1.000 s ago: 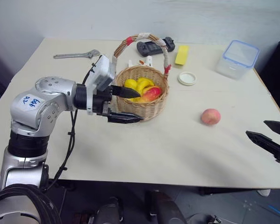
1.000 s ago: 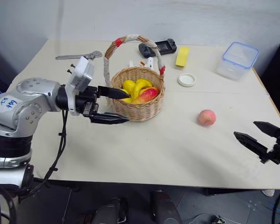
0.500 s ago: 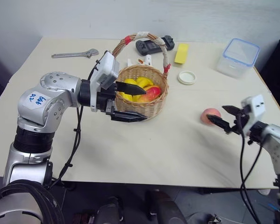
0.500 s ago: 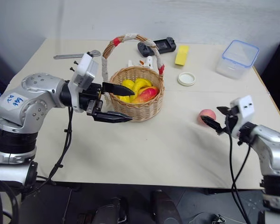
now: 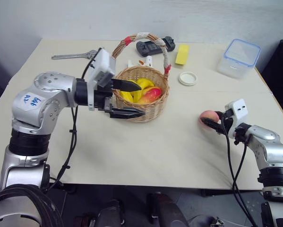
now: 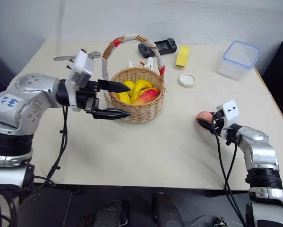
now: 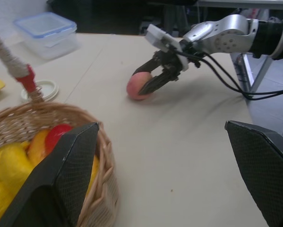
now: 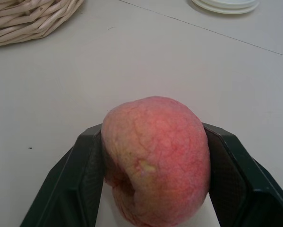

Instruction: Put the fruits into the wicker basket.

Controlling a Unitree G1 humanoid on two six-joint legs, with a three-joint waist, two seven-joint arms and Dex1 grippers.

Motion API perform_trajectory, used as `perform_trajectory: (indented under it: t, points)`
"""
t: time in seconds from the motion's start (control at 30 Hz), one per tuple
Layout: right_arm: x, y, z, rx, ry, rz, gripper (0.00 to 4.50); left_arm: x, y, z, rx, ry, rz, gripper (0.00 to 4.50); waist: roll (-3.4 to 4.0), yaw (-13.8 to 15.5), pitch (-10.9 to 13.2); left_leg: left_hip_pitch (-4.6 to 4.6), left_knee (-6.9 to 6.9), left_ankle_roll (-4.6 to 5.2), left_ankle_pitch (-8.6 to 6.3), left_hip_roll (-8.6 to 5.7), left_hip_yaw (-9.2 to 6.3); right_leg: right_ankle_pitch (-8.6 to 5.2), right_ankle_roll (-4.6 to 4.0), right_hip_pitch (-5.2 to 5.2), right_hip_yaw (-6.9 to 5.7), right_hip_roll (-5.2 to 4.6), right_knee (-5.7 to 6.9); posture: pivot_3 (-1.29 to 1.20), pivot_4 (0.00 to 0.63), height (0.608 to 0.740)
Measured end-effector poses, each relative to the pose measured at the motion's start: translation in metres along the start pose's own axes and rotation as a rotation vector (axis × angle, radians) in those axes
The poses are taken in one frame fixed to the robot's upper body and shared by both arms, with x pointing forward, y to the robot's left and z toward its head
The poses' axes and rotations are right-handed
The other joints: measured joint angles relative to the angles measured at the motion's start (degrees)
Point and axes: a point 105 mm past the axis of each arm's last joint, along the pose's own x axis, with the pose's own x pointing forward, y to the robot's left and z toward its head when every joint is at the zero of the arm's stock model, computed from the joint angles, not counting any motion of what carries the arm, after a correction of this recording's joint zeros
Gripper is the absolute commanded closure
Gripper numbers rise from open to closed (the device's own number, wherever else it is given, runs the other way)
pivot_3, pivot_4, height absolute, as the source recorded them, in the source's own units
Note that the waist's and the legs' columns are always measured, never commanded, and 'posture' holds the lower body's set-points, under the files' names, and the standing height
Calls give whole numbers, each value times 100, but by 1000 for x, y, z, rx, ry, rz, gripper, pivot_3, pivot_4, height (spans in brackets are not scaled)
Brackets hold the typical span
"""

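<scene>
Right gripper [image 8: 155,189] — fingers closed against both sides of the peach [image 8: 156,158], on the table [image 5: 146,146] at right. Left gripper [image 5: 127,99] spread wide, empty, beside the wicker basket [image 5: 146,101] — mango [image 5: 150,94] inside.

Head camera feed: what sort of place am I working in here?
Probably a lab or test room, not a home: a plain table against a bare wall, with staged odds like a wrench, game controller and wicker basket.

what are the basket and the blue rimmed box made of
Basket: woven wicker by the look, tan, matte, strands visible; its handle is wrapped in white cloth with red bands. Box: probably plastic, clear and smooth, see-through walls under a blue-rimmed lid.
</scene>
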Motion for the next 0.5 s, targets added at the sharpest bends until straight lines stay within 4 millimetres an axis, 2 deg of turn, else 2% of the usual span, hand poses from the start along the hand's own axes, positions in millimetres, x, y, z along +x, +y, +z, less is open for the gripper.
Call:
perform_trajectory:
  t: [0.1, 0.23, 0.33, 0.43, 0.5]
  points:
    - [1, 21, 22, 19, -78, 93, 2043, -23, 10, -8, -47, 17, 94, 0, 2, -81, 1, 0, 1, -2, 1, 2, 0, 0, 0, 0, -1, -1, 4, 0, 150, 740]
    - [11, 71, 95, 15, -281, 284, 2043, -45, 14, -11, -84, 19, 167, 0, 1, -135, 2, 3, 0, -10, 3, 13, 0, 4, -7, -3, -12, 1, 7, 0, 150, 740]
    - [30, 101, 145, 2, -388, 347, 2043, -56, 15, -15, -99, 25, 208, 0, 1, -151, 2, -2, -6, -19, 7, 16, -1, 10, -24, -15, -15, 3, 8, 0, 150, 740]
    - [54, 132, 172, -26, -413, 400, 2043, -57, 15, -15, -98, 21, 221, 0, 1, -109, 2, -11, -11, -20, 6, 15, 1, 7, -31, -29, -14, 2, 7, 0, 150, 740]
    - [70, 147, 177, -54, -390, 424, 2043, -56, 15, -14, -96, 16, 222, 0, -1, -81, 1, -30, -11, -16, 4, 14, 3, 6, -34, -46, -14, 1, 5, 0, 150, 740]
